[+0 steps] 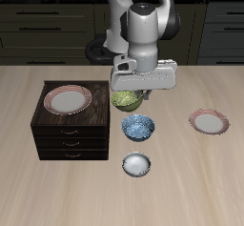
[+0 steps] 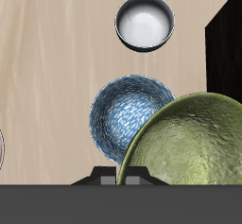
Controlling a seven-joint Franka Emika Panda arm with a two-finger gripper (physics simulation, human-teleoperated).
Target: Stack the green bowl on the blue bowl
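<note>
The green bowl (image 1: 128,100) hangs tilted under my gripper (image 1: 133,94), lifted off the table. In the wrist view the green bowl (image 2: 189,143) is large and close, with its rim held at the jaws, and it overlaps the blue bowl's edge. The blue bowl (image 1: 138,127) (image 2: 128,114) stands on the table just in front of and below the green bowl, beside the drawer cabinet. The fingertips show in the wrist view just above the gripper body, at the green bowl's rim.
A dark wooden drawer cabinet (image 1: 67,125) (image 2: 227,48) stands close beside the bowls, with a pink-rimmed plate (image 1: 67,99) on top. A plain white-grey bowl (image 1: 137,164) (image 2: 145,23) sits nearer the front edge. Another pink-rimmed plate (image 1: 209,122) lies apart on the table.
</note>
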